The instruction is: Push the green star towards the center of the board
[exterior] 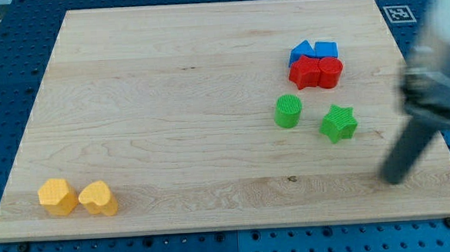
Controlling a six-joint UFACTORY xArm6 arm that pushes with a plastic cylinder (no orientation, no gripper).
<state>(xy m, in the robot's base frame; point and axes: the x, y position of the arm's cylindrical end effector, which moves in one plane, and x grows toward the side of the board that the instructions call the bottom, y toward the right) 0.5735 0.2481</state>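
Note:
The green star (pixel 339 123) lies on the wooden board (pixel 170 106) at the view's right, a little below the middle height. My tip (pixel 392 180) is the lower end of a blurred dark rod, below and to the right of the star, apart from it. A green cylinder (pixel 288 110) stands just left of the star.
A red star-like block (pixel 305 71) and a red cylinder (pixel 330 71) sit together above the green blocks, with two blue blocks (pixel 314 50) touching them from above. Two yellow blocks (pixel 57 196) (pixel 98 197) lie at the bottom left corner.

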